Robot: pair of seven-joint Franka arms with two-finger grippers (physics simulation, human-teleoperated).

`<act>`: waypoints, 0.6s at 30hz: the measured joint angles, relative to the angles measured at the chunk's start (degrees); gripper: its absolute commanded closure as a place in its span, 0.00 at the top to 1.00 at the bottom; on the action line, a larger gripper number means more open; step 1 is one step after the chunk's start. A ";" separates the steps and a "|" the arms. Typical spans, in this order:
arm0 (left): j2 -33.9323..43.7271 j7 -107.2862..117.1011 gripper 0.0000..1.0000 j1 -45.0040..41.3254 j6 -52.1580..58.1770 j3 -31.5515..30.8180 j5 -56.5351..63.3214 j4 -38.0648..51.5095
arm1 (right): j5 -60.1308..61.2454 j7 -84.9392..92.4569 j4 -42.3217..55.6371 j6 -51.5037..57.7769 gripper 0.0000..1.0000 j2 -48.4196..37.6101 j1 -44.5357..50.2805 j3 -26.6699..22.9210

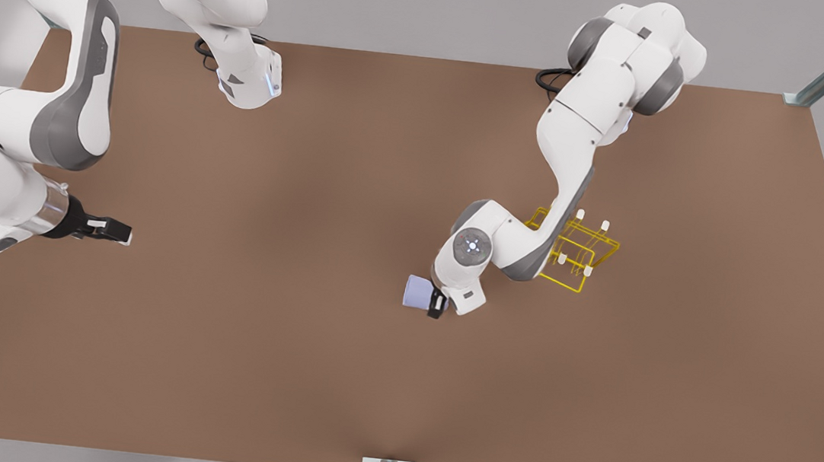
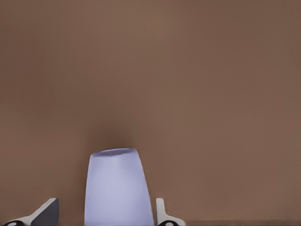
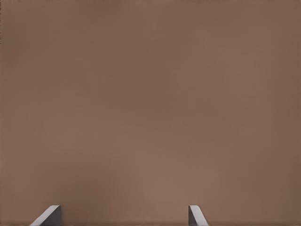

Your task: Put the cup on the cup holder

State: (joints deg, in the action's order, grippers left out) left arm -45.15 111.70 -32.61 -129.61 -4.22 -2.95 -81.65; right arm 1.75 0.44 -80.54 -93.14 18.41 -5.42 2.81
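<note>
- Two grippers: my left gripper is by the cup, mid table, fingers either side; can't tell if they're touching it.
- Cup lies nr holder, apart from it; arm w/ left gripper crosses over holder.
- My right gripper waits w/ fingers spread, holding nothing, at front view's left.

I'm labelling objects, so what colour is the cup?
Plain lavender-blue cup, no pattern; clearest in the left wrist view.
</note>
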 measured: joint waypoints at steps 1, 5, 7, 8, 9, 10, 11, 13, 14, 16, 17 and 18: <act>-0.14 -0.24 1.00 -0.05 -0.42 0.00 -0.21 -0.10 | 0.01 0.00 0.00 -0.01 1.00 -0.03 0.04 0.00; -0.94 -1.08 1.00 -0.02 -1.78 0.01 -0.70 -0.20 | 0.13 -0.01 0.00 -0.05 1.00 0.02 0.06 0.00; -1.40 -1.42 1.00 -0.01 -2.54 0.01 -0.85 -0.21 | 0.16 0.00 0.00 -0.07 1.00 0.09 -0.03 0.00; -1.64 -1.58 1.00 0.00 -2.90 0.01 -0.90 -0.21 | 0.16 0.00 0.00 -0.07 1.00 0.07 -0.05 0.00; -1.90 -1.73 1.00 0.00 -3.27 0.01 -0.93 -0.21 | 0.15 0.00 0.00 -0.07 1.00 0.06 -0.04 0.00; -2.16 -1.87 1.00 0.00 -3.58 -0.01 -0.99 -0.21 | 0.15 0.00 0.00 -0.07 1.00 0.04 -0.03 0.00; -2.41 -2.01 1.00 -0.01 -3.84 0.00 -1.32 -0.21 | 0.13 0.00 0.00 -0.07 1.00 0.04 -0.02 0.00; -2.81 -2.27 1.00 -0.06 -4.25 0.00 -1.80 -0.21 | 0.14 0.00 0.00 -0.07 1.00 0.07 -0.03 0.00; -3.09 -2.39 1.00 -0.07 -4.41 0.00 -1.96 -0.21 | 0.12 0.00 0.00 -0.07 1.00 0.09 -0.01 0.00; -3.64 -2.62 1.00 -0.07 -4.65 0.01 -2.17 -0.21 | 0.10 0.01 0.00 -0.09 1.00 0.10 -0.02 0.00; -3.84 -2.72 1.00 -0.08 -4.75 0.01 -2.24 -0.21 | 0.11 0.02 0.00 -0.10 1.00 0.11 -0.05 0.00; -4.07 -2.82 1.00 -0.09 -4.83 0.00 -2.29 -0.21 | 0.10 0.02 0.00 -0.10 1.00 0.11 -0.07 0.00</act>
State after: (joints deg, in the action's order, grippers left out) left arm -49.22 108.88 -32.69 -134.44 -4.22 -5.24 -81.86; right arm 1.85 0.46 -80.54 -93.24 18.52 -5.49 2.81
